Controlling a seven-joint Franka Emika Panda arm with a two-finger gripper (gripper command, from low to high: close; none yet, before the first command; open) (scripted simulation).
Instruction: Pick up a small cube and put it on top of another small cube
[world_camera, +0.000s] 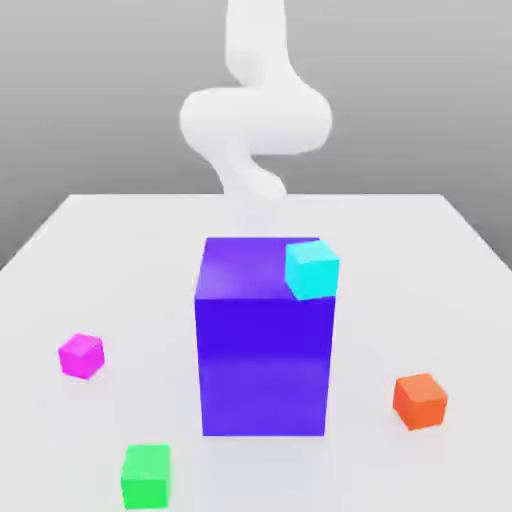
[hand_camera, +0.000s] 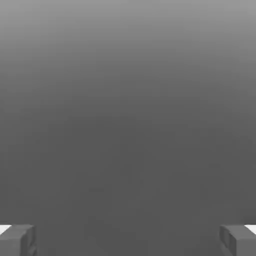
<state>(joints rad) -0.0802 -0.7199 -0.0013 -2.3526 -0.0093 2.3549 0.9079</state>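
While my fingertips (hand_camera: 128, 241) stand wide apart and empty, I judge I am at the choosing step: the orange cube (world_camera: 420, 402) sits at the exterior view's lower right, and I should next line up above one cube and descend.

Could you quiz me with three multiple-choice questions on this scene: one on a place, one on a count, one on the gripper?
1. Where is the cyan cube?
A) beside the green cube
B) at the blue box's top
C) behind the robot arm

2. How many small cubes are there?
A) two
B) six
C) four

3. How is the gripper?
A) open
B) shut
C) holding a cube

1 B: the cyan cube shows at the blue box's upper edge.
2 C: cyan, magenta, green and orange.
3 A: the gripper's fingers stand wide apart, nothing between.
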